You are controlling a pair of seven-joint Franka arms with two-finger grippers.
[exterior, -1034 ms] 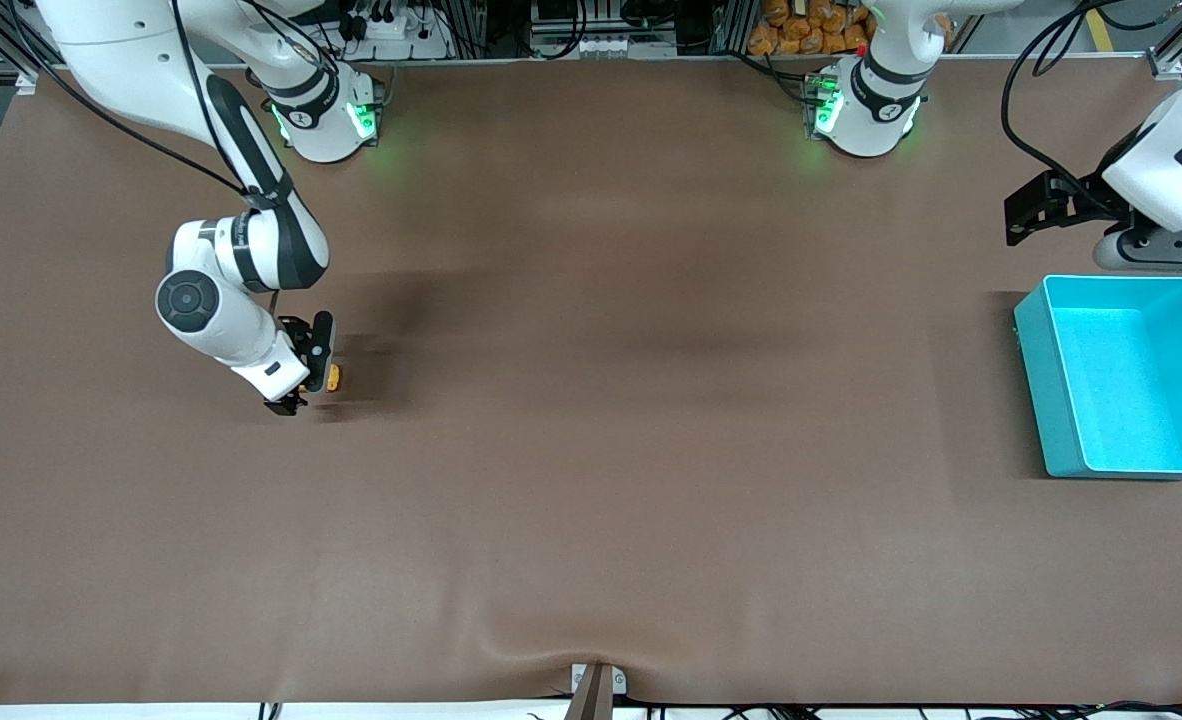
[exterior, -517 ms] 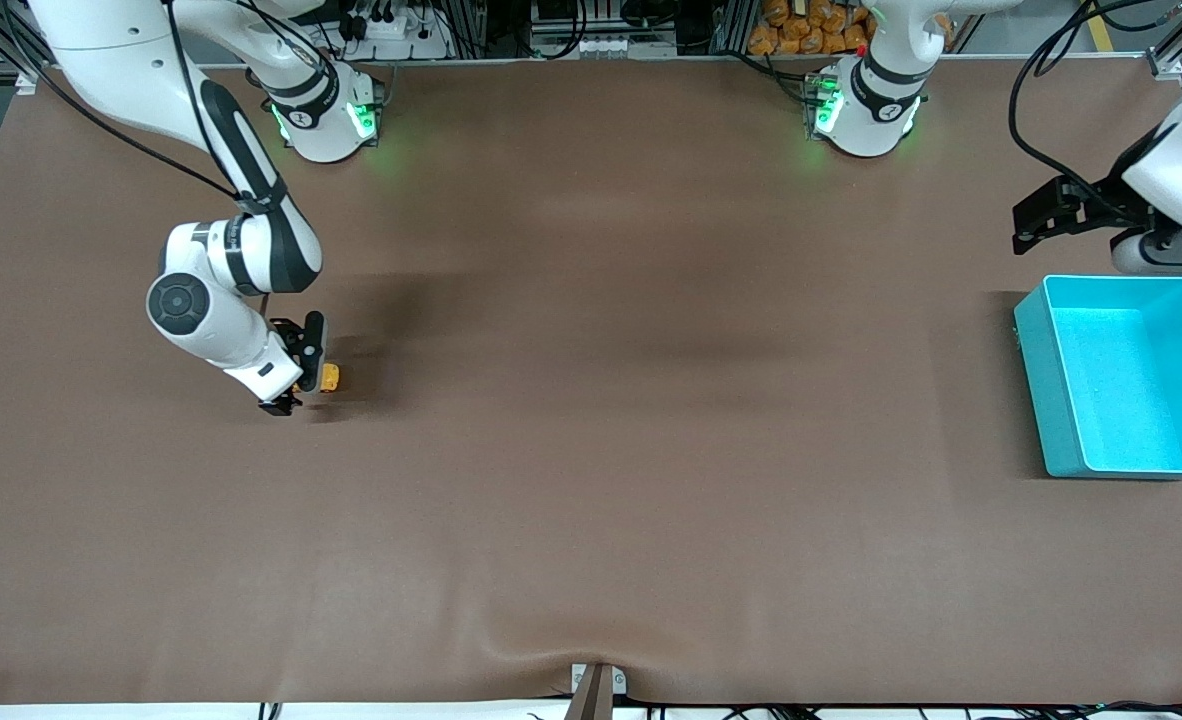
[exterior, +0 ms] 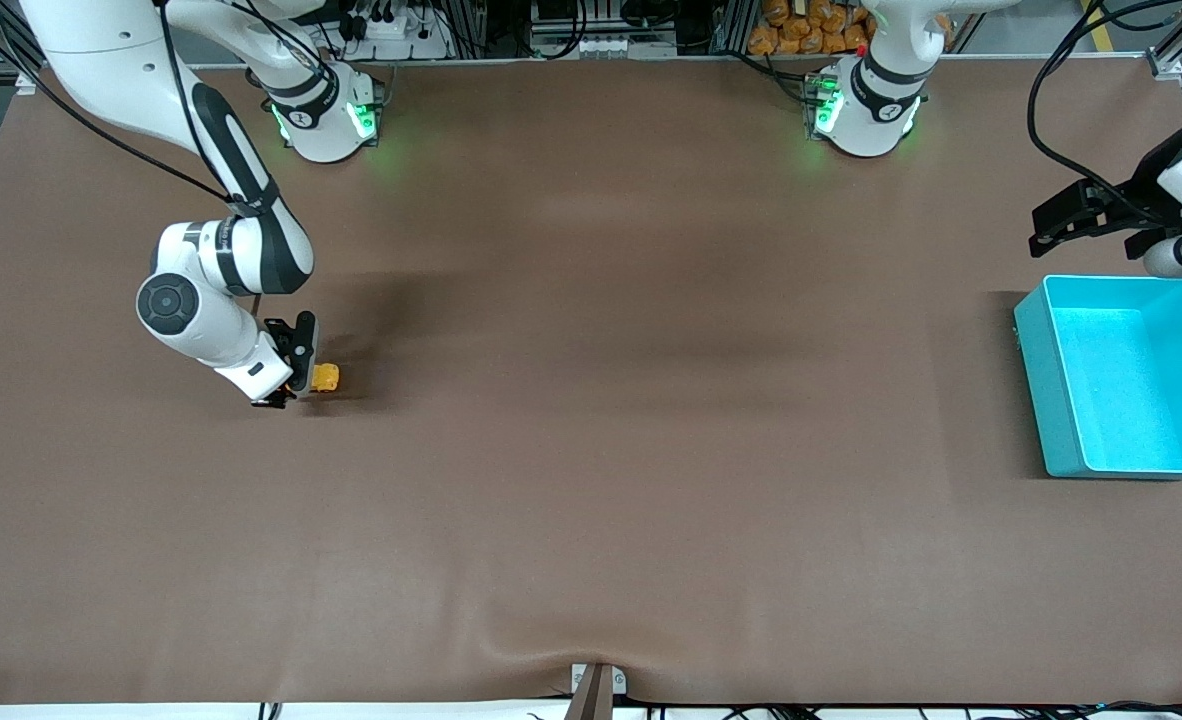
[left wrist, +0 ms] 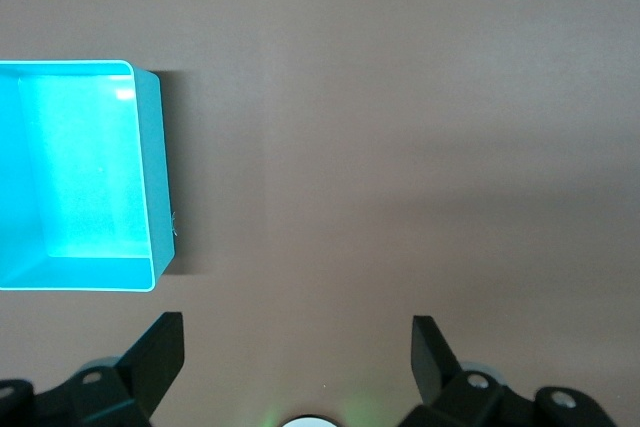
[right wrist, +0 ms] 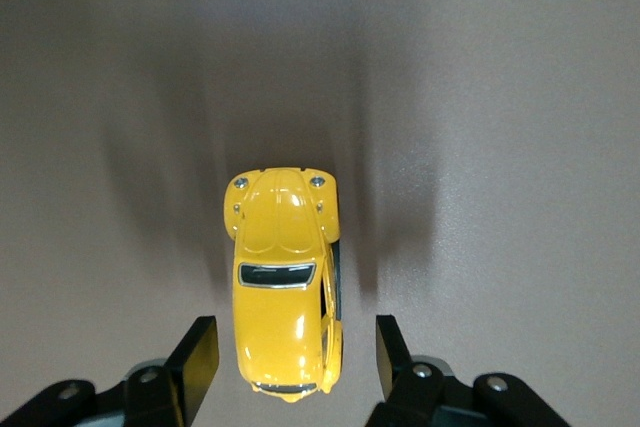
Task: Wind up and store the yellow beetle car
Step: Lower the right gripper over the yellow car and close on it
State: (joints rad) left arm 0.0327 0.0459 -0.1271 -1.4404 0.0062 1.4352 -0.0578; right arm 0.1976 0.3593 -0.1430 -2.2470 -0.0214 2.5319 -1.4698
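1. Front view: the yellow beetle car (exterior: 325, 377) is seen resting on the brown table cover (exterior: 591, 420) toward the right arm's end of the table. The right gripper (exterior: 289, 385) is lowered at the car's rear end, with the car's rounded body showing beside the fingers on the side toward the table's middle. A teal bin (exterior: 1036, 370) is placed at the left arm's end, well apart from the car, and nothing is seen standing between them. The left gripper (exterior: 1056, 222) is held in the air just beside the bin's edge nearest the bases, and that arm waits. The two bases with green lights are set along the table's edge farthest from the camera; cables and rack frames are seen past that edge. A shallow wrinkle is seen in the cover at the edge nearest the camera.

2. Left wrist view: the left gripper (left wrist: 298, 359) has its fingers spread wide apart over bare cover, with nothing between them. The teal bin (left wrist: 150, 187) is shown open-topped, its inside bare.

3. Right wrist view: the yellow beetle car (right wrist: 283, 282) lies upright on its wheels, its long axis running straight out from the right gripper (right wrist: 290, 355), the hood pointing away from it. The rear half is flanked by the fingers, which stand apart with a gap visible on each side of the body.
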